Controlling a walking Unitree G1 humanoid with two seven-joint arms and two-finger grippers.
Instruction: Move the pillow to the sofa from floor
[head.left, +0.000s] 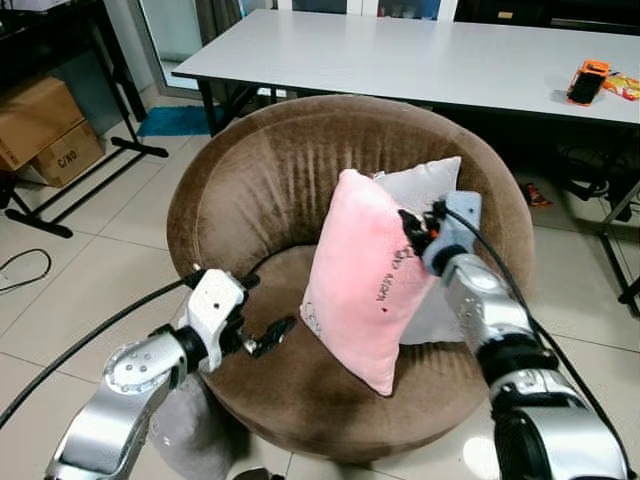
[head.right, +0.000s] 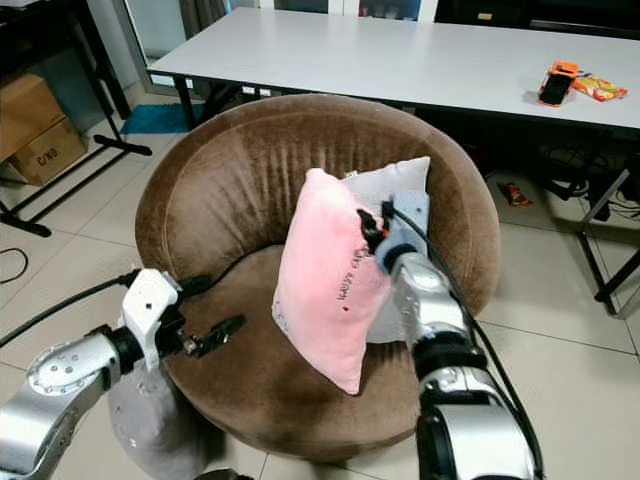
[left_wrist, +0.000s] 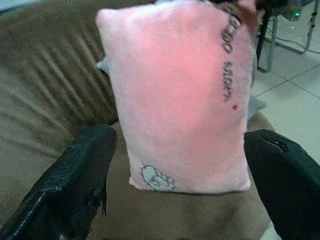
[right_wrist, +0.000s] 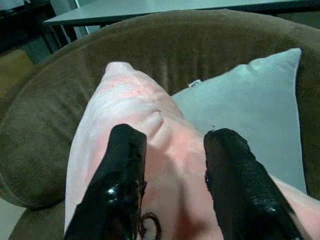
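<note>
Pretty much done from where I'm standing: the pink pillow (head.left: 362, 275) stands upright on the brown round sofa (head.left: 250, 190), leaning against a grey cushion (head.left: 425, 190). The right gripper (right_wrist: 172, 170) is open at its top edge, so only backing away is left, and the left gripper (left_wrist: 175, 180) hangs open just in front, empty.

- The pink pillow (head.left: 362, 275) stands nearly upright on the seat of the sofa (head.left: 250, 170), resting on one lower corner and tilted a little, with its broad face turned toward the open front.
- It is soft, plush and rectangular, with a line of dark lettering and a small red heart running down one side, and a small pale cartoon figure near a bottom corner.
- Its back leans against a pale grey cushion (head.left: 425, 185) propped on the backrest.
- The sofa is a round, brown, velvety tub chair with a high curved back, standing on a pale tiled floor.
</note>
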